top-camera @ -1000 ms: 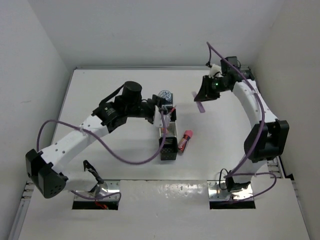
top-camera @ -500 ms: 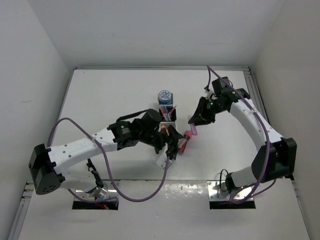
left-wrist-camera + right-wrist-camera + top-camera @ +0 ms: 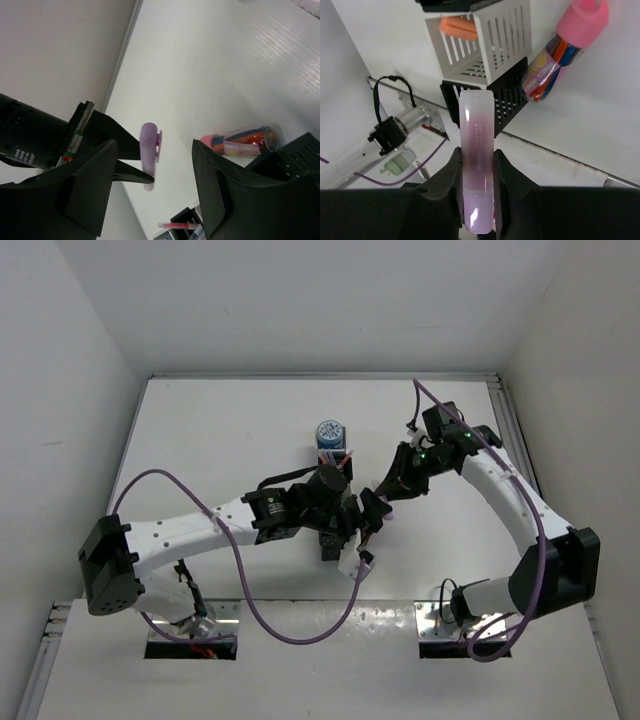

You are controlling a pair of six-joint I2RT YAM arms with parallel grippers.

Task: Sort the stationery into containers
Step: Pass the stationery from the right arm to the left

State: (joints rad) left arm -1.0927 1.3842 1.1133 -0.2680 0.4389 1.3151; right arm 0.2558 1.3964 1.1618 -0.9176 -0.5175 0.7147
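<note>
Hemmed in by white walls along the left, far and right edges of the desk [image 3: 220, 430]. Metal rail down the right edge, shiny mounting plates at the near edge. Broad smooth white surface from the cups out to the left edge and the far-left corner. Tighter on the right, with both arms crowding the middle.

At mid-desk, a joined row of small square cups running from near to far. At the far end, a round blue-and-white roll [image 3: 329, 431] standing in its cup. Nearer, a white slatted cup [image 3: 492, 37] holding an orange-capped stick [image 3: 460, 29], then a black mesh cup [image 3: 507, 97] on the side toward the near edge. Just beside the row on its right, lying flat on the desk, a pink-capped tube [image 3: 565, 40]: clear plastic, bright colours inside, rounded cap.

Left claw [image 3: 154, 145] released, dark matte fingers [image 3: 90, 185] spread wide with the lilac pen between them but not gripped, hovering over the desk beside the row and the tube. Right claw [image 3: 477, 152] clenched on the lilac pen [image 3: 477, 130]: translucent, slim, small clip near its rounded end, printed lettering on the barrel. Pen in the air off the desk, just right of the row, between the left claw's open fingers.
</note>
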